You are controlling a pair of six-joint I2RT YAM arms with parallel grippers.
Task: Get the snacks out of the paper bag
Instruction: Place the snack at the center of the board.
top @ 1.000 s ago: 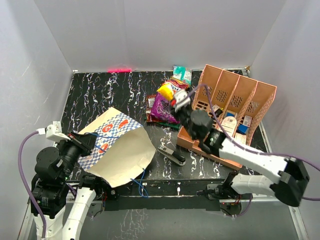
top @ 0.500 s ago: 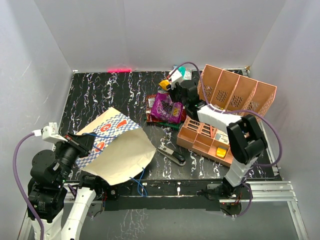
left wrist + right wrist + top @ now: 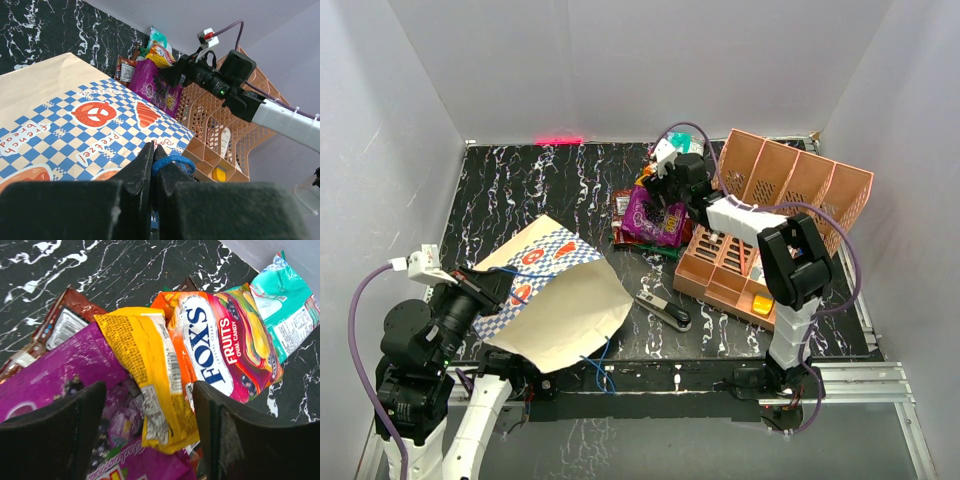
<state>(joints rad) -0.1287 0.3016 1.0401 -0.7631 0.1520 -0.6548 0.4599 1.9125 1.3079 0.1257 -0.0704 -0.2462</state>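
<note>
Letting go cleanly is the step in hand. The right jaws stand wide apart and hold nothing, poised just above the yellow packet (image 3: 150, 370), which lies loose on top of the snacks (image 3: 655, 210). To do it well, lift straight up before swinging away, so that neither of the fingers (image 3: 50, 440) catches the crinkly edge and drags the packet off the heap. Then approach the bag (image 3: 560, 300) from its open end, not across the organiser (image 3: 790, 190).

The left jaws are pinched shut on the bag's blue handle (image 3: 172, 162), propping the bag up at the near left of the bench (image 3: 520, 190), well apart from the snack pile at the far middle. That hold should stay high and steady so the mouth does not sag.

Count:
- One bag.
- Five packets seen plainly: yellow, orange FOX'S (image 3: 215, 350), teal (image 3: 285, 305), purple (image 3: 50, 375) and brown (image 3: 60, 325). There is possibly a sixth tucked under the purple one.
- One organiser.
- One stapler (image 3: 665, 312).
</note>
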